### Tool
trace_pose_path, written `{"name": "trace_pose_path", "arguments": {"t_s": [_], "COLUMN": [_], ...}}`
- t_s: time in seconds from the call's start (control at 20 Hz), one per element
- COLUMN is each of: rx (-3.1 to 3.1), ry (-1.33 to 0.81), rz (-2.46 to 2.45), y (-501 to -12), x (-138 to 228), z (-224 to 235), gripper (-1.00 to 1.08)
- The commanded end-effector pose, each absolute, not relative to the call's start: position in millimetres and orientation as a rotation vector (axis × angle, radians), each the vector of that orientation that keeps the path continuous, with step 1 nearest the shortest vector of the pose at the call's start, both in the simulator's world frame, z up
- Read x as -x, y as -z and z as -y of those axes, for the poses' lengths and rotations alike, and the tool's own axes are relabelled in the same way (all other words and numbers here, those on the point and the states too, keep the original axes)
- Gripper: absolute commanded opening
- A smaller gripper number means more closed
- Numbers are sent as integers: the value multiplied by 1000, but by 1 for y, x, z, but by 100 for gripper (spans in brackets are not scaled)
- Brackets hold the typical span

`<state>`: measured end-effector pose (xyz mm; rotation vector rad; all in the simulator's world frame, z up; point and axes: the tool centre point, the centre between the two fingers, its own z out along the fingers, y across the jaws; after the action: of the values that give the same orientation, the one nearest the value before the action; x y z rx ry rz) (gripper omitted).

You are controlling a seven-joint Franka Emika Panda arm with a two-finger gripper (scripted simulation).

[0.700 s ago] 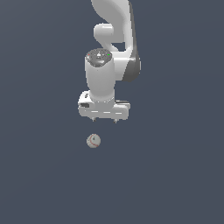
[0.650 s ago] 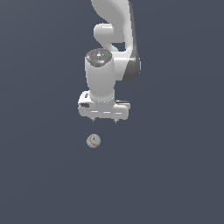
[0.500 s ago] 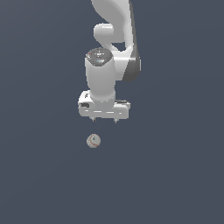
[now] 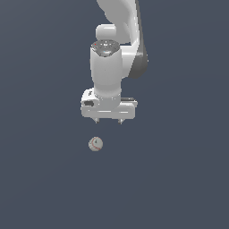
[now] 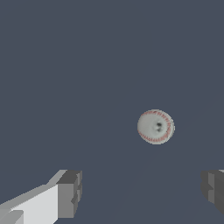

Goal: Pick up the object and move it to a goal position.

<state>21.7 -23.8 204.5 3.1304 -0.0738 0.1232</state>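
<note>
The object, a small off-white ball [image 4: 95, 144] with thin red stitch lines, lies on the dark grey floor. My gripper [image 4: 108, 121] hangs above it, a little toward the exterior view's right, with its two short fingertips pointing down and set wide apart. Nothing sits between them. In the wrist view the ball [image 5: 155, 127] shows beyond the gripper [image 5: 142, 192], closer to one grey finger pad [image 5: 213, 189] than to the other, and apart from both.
Only the flat, featureless dark grey surface [image 4: 44, 179] surrounds the ball and the arm. The white arm [image 4: 107, 67] rises out of the exterior view's upper edge.
The gripper has shifted slightly. The ball has stayed where it was.
</note>
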Motion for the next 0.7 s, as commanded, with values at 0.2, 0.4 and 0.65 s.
{"name": "trace_pose_path", "arguments": {"t_s": [0.2, 0.4, 0.65], "rx": [-3131, -3129, -3112], "ry": [-111, -94, -64], "rz": [147, 254, 454], "y": [-195, -182, -156], "x": [-25, -30, -37], "z": [30, 40, 57], "gripper": [100, 100, 100]}}
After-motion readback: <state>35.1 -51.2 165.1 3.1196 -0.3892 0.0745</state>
